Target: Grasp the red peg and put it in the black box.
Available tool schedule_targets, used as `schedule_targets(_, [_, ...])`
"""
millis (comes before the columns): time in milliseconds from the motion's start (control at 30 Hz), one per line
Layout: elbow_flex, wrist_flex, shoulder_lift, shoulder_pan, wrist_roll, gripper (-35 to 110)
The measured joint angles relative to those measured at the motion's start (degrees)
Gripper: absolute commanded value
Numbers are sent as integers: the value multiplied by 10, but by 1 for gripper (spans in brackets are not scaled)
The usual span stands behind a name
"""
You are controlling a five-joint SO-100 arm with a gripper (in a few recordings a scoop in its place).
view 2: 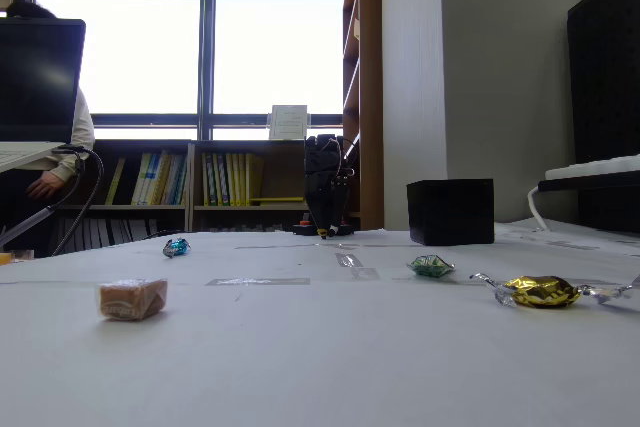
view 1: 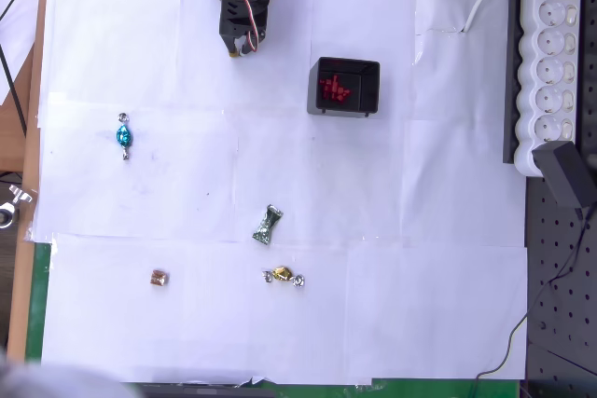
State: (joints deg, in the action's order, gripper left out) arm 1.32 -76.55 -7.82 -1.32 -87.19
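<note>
Looking down from overhead, we see the pincer [view 1: 242, 48] at the top of the white paper sheet [view 1: 392, 305], pointing down at it; its tips sit close together with nothing between them, so we read it as clenched and empty. In the fixed view the pincer [view 2: 322, 232] stands low at the far side of the table.

To the pincer's right in the overhead view, near but apart from it, stands the black box [view 1: 343, 87], and we see a cluster of red pegs [view 1: 334, 89] lying inside it. The fixed view shows the black box [view 2: 450, 211] to the right of the arm.

Well below the pincer in the overhead view lie a blue wrapped candy [view 1: 123, 135], a green one [view 1: 267, 226], a gold one [view 1: 283, 277] and a small copper-brown one [view 1: 159, 277].
</note>
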Motion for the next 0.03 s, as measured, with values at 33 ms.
schedule_targets(33, [0, 0, 0, 0, 0, 0])
